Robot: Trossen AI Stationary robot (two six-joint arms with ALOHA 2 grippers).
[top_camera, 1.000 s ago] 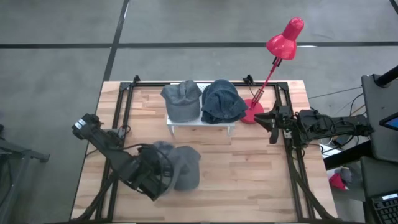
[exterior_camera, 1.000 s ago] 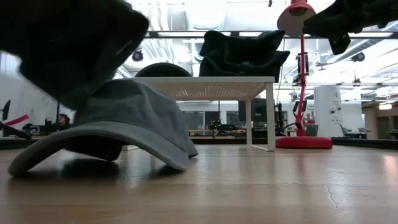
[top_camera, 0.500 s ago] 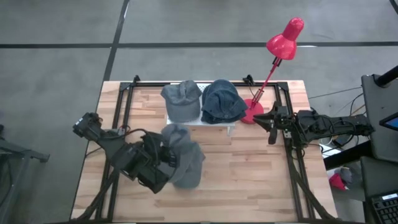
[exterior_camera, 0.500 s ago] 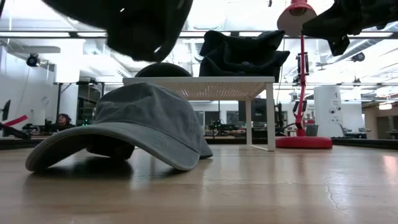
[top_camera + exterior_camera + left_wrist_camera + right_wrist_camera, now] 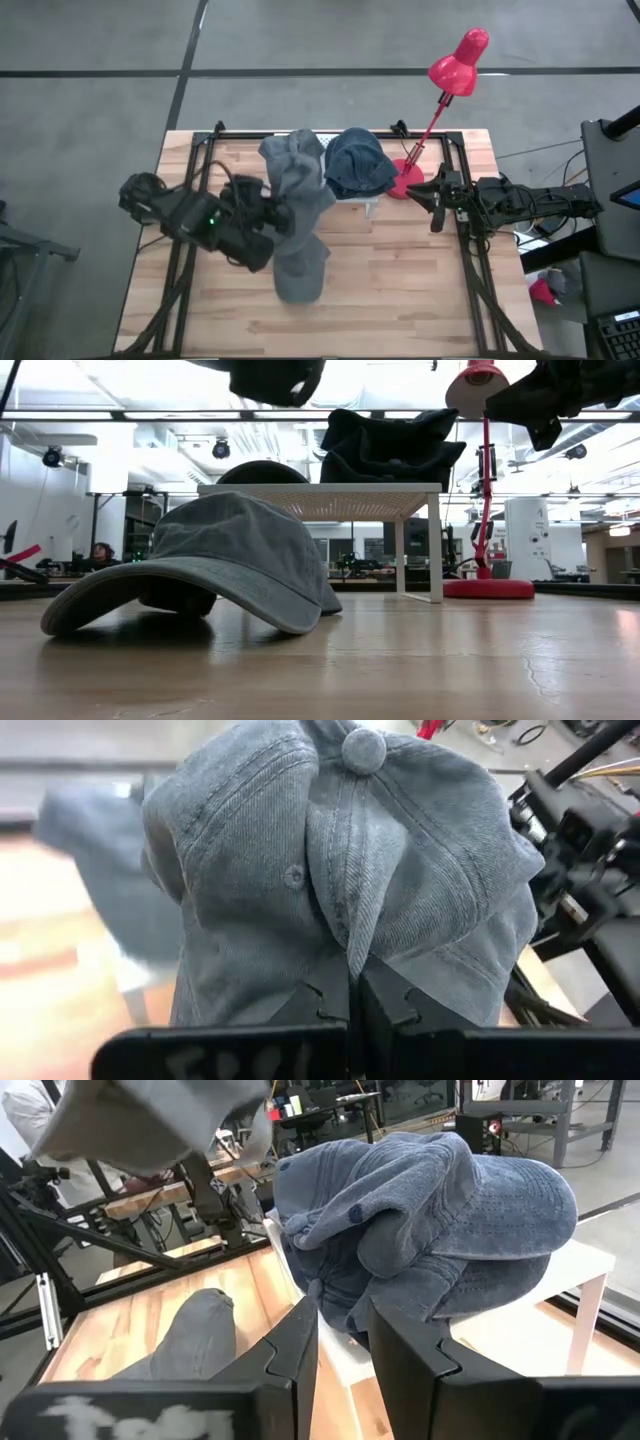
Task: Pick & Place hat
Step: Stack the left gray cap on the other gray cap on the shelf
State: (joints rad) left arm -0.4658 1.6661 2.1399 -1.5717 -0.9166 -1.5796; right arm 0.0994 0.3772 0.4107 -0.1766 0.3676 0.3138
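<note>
High view: left gripper (image 5: 268, 218) fingers pinch a grey hat (image 5: 296, 185) lifted beside the white rack (image 5: 372, 204); right gripper (image 5: 437, 200) waits past the rack's far end, fingers slightly parted.

My left gripper (image 5: 281, 218) hung above mid-table, clamped on a grey cotton cap (image 5: 297, 188), a second grey cap (image 5: 299, 272) lay on the wooden table (image 5: 400, 280) before it, a dark blue denim cap (image 5: 357, 162) sat on the small white shelf (image 5: 372, 201) behind, a red desk lamp (image 5: 446, 90) stood right of the shelf, my right gripper (image 5: 436, 203) waited beside the lamp's base.
</note>
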